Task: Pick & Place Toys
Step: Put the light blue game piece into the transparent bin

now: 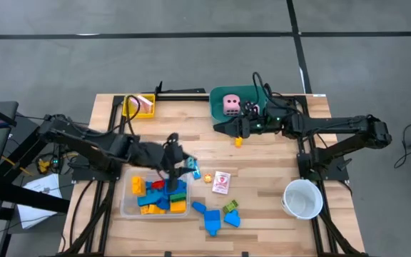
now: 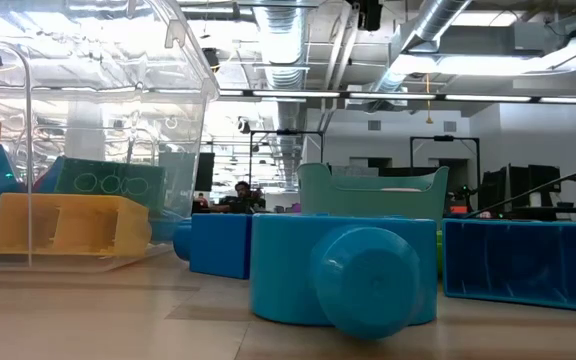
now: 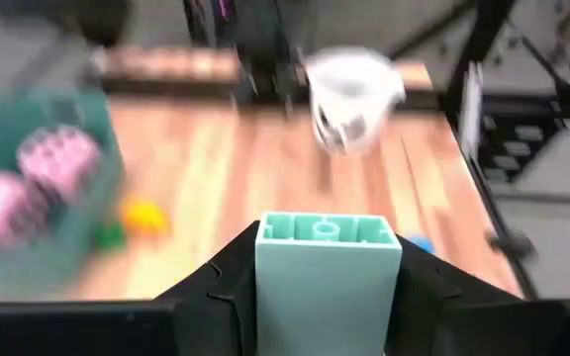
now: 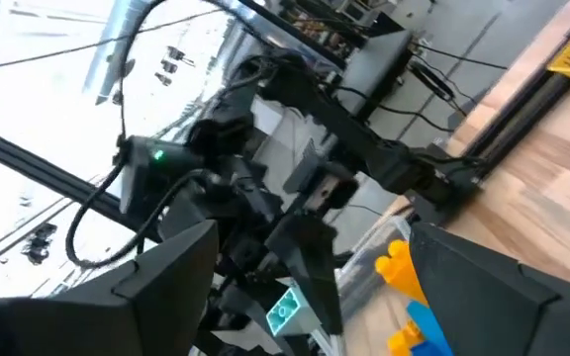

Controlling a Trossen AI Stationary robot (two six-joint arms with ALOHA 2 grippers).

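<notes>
A pale wooden plank tabletop [image 1: 262, 171] stands on a grey concrete floor [image 1: 191, 57]; beyond it lies a hall with bright ceiling ducts. The left gripper [image 1: 173, 170] hangs over the clear plastic tray [image 1: 127, 208] of coloured blocks, its jaws clamped on a pale green plastic building block [image 3: 328, 277]. The right gripper [image 1: 223, 127] sits beside the teal tub [image 1: 220, 96] holding two pink foam dice [image 1: 231, 105], jaws spread and empty. A small yellow block [image 1: 238, 141] lies just beside them.

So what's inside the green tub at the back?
The teal tub holds two pink dice with dark dots. The right gripper and its arm cover the tub's right part, so anything beneath there is hidden.
</notes>
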